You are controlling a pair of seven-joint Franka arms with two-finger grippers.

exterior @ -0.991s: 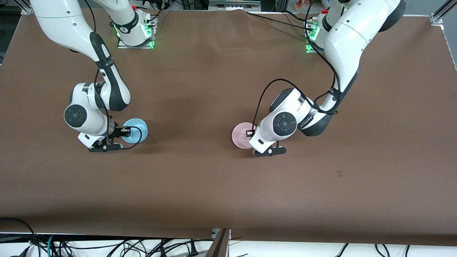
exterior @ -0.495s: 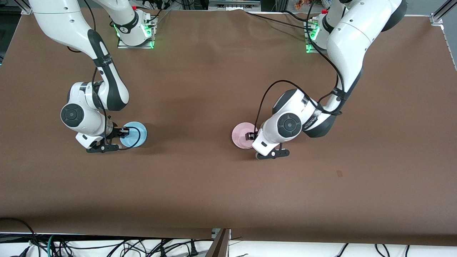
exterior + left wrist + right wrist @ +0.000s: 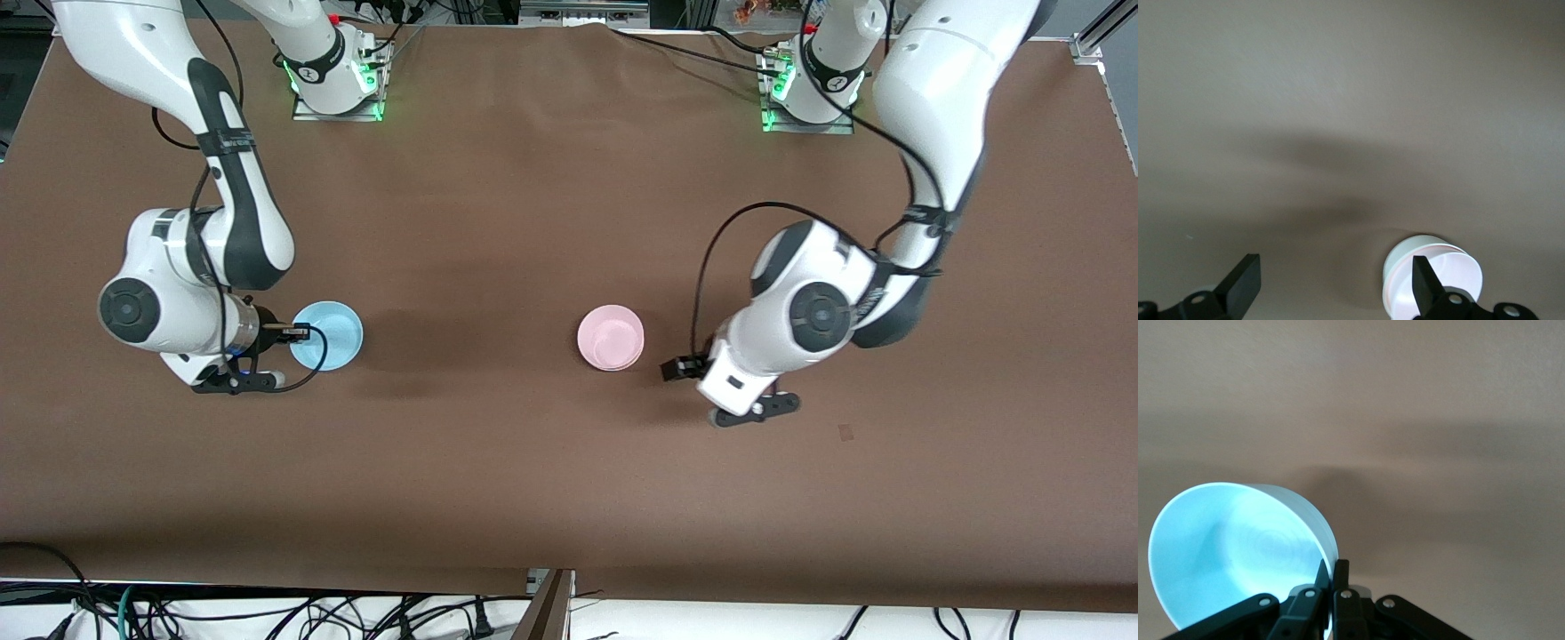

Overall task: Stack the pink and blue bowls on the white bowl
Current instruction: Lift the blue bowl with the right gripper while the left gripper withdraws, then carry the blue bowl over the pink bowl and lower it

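From the front I see my right gripper (image 3: 298, 334) pinching the blue bowl (image 3: 327, 335) by its rim. My left gripper (image 3: 680, 368) is spread wide just beside the pink bowl (image 3: 611, 337), not touching. In the left wrist view the bowl (image 3: 1431, 277) sits by one finger (image 3: 1425, 288). In the right wrist view my fingers (image 3: 1331, 577) squeeze the blue rim (image 3: 1238, 553).

A brown covering (image 3: 498, 462) is lying spread over the counter, and a small dark mark (image 3: 845, 433) is showing on it toward the left arm's end. Black and teal cables (image 3: 267, 613) are lying tangled along the edge nearest the front camera, beside an angled metal bracket (image 3: 549, 604).
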